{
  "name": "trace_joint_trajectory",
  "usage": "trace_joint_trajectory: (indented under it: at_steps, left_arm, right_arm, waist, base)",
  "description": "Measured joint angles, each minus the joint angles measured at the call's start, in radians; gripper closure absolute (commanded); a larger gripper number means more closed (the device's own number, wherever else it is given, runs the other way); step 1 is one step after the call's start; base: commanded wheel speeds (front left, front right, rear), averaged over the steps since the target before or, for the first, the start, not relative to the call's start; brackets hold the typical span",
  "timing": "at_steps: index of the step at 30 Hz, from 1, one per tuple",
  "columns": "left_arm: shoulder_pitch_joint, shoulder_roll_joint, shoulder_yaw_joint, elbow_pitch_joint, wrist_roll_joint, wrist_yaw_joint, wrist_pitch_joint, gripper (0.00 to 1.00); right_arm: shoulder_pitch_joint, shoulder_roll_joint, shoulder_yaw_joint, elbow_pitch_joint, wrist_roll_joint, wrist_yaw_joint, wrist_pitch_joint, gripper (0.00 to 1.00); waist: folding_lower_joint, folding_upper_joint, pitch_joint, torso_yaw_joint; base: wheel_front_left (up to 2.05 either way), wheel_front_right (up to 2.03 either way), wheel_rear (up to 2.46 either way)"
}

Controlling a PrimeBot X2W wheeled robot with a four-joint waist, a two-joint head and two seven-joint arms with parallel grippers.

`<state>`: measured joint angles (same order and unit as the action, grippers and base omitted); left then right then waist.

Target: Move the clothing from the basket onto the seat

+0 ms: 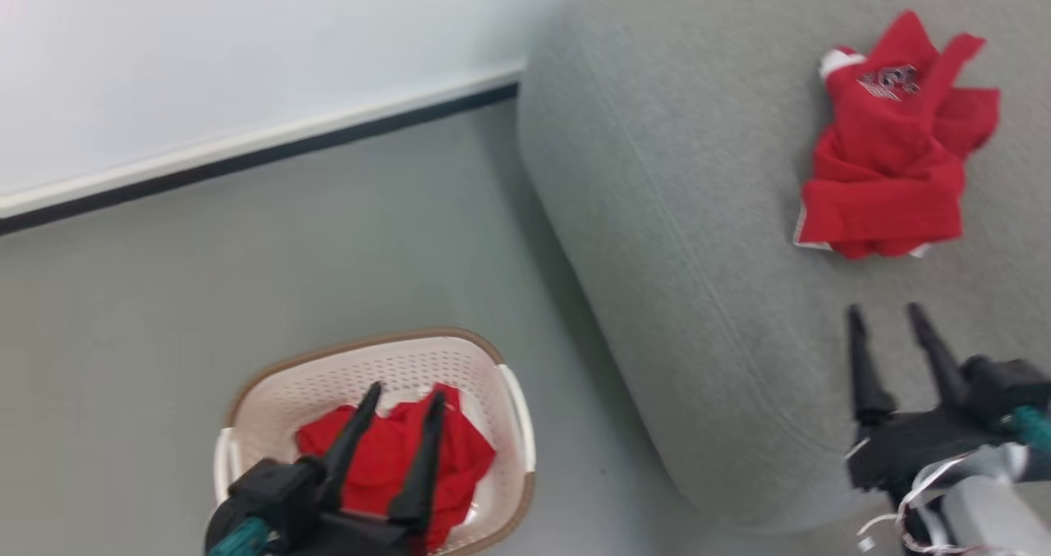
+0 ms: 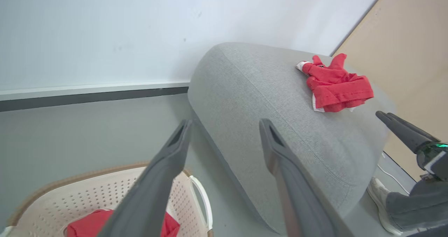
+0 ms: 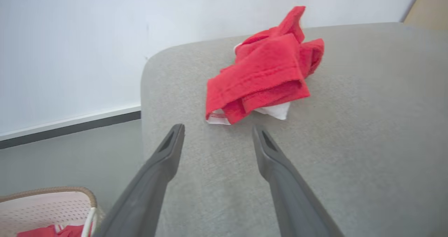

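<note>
Snagging is the main risk from here. The left tool (image 1: 406,392) hangs over the basket (image 1: 361,346) with its two fingers spread wide and nothing between them. If it goes down off-centre, a fingertip could catch the perforated wall or the brown rim and tip or drag the light basket across the floor (image 1: 246,252) instead of taking cloth. A shallow pinch on such loose, crumpled fabric could also slip out on the way up, or trail a sleeve over the rim and pull the basket along. The basket holds one bunched red garment (image 1: 386,457) lying in its bottom; I cannot tell whether anything lies under it. A second red garment (image 1: 891,153), logo up and a white cuff showing, lies in a heap on the grey seat (image 1: 673,211), well in from the rounded edge. The right tool (image 1: 885,310) hovers over the seat near that heap, fingers apart and empty, not touching it. By my reading the task is part done, with the basket's piece left to carry over.
</note>
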<state>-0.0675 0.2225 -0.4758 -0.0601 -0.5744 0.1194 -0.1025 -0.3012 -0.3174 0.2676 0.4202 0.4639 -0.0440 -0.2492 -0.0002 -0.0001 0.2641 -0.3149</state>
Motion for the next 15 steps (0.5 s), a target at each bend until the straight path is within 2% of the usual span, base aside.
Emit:
trace_joint_trajectory:
  at_steps: [3,9,15]
  left_arm:
    - [0.031,0.016,0.04,0.02,-0.004,0.004,-0.028,0.0]
    - [0.075,0.034,0.098,0.057,-0.004,0.004,-0.071,0.0]
    - [0.093,0.039,0.109,0.096,-0.017,0.005,-0.085,0.0]
  right_arm:
    - [0.035,0.026,0.026,-0.079,-0.02,0.0,0.0,0.0]
    - [0.11,0.037,0.058,-0.17,-0.048,-0.003,0.0,0.0]
    - [0.207,0.039,0.065,-0.23,-0.086,-0.028,0.0,0.0]
  waist:
    - [0.0,0.0,-0.029,0.04]
    - [0.0001,0.0,-0.083,0.124]
    - [0.0001,0.0001,-0.134,0.213]
  base:
    - [0.0,0.0,0.0]
    - [0.0,0.0,0.0]
    - [0.0,0.0,0.0]
